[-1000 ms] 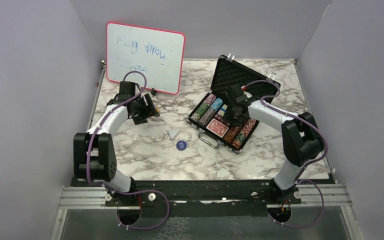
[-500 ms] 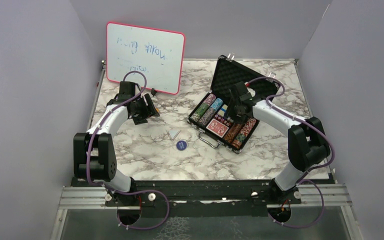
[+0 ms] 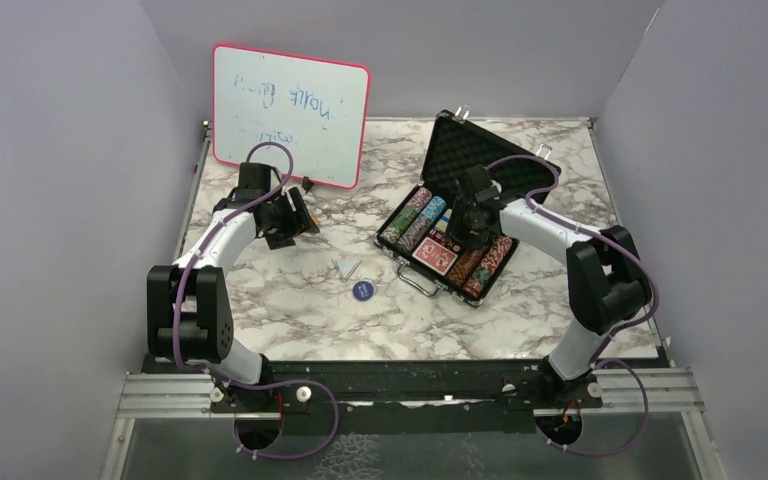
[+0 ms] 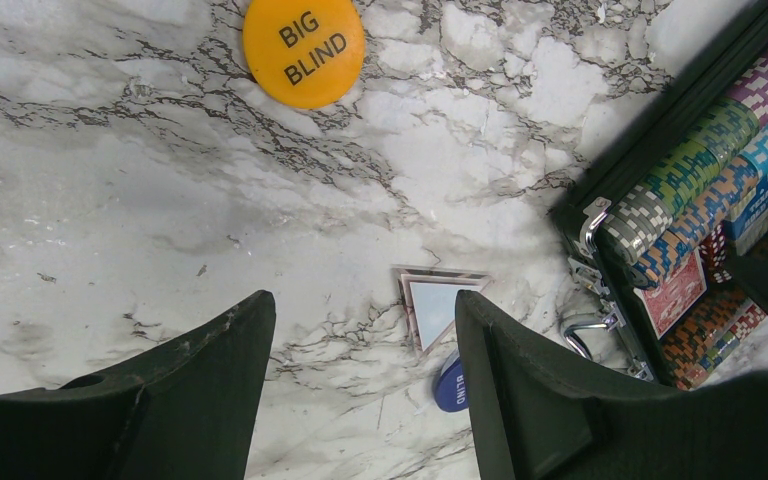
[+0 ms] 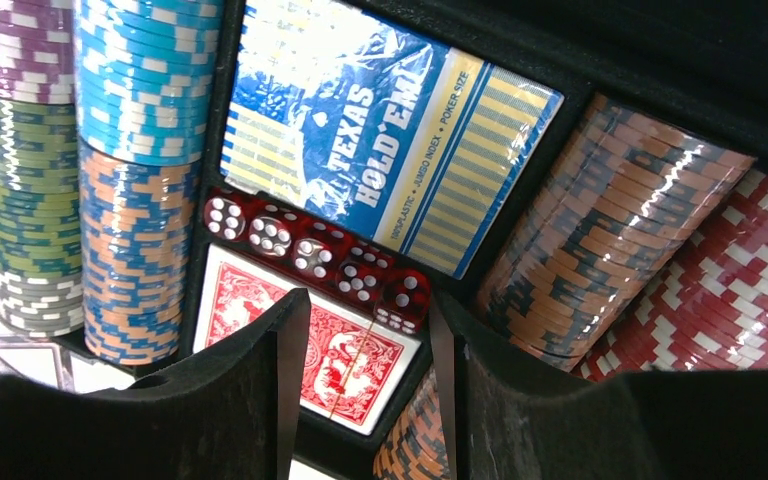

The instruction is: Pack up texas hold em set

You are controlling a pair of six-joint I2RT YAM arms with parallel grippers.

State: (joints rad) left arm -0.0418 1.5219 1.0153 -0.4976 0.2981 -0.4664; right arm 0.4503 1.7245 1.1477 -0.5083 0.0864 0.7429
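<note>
Marble counter (image 3: 290, 320) with the open case (image 3: 455, 150) on its right side and a whiteboard (image 3: 290, 115) propped at back left.
Chips (image 5: 140, 230), a boxed deck (image 5: 380, 140), red dice (image 5: 310, 250) and red-backed cards (image 5: 350, 360) sit in the case's slots. The right fingers (image 5: 230, 400) hang just above the dice and cards, apart and empty. The left fingers (image 4: 210, 370) hover apart and empty over bare counter, left of the case. An orange button (image 4: 303, 50), a blue button (image 3: 362, 290) and a white triangle (image 4: 438, 305) lie loose outside the case.

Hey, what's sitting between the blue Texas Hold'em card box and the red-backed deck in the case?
A row of red dice lies between the blue card box and the red-backed deck, clearest in the right wrist view.
</note>
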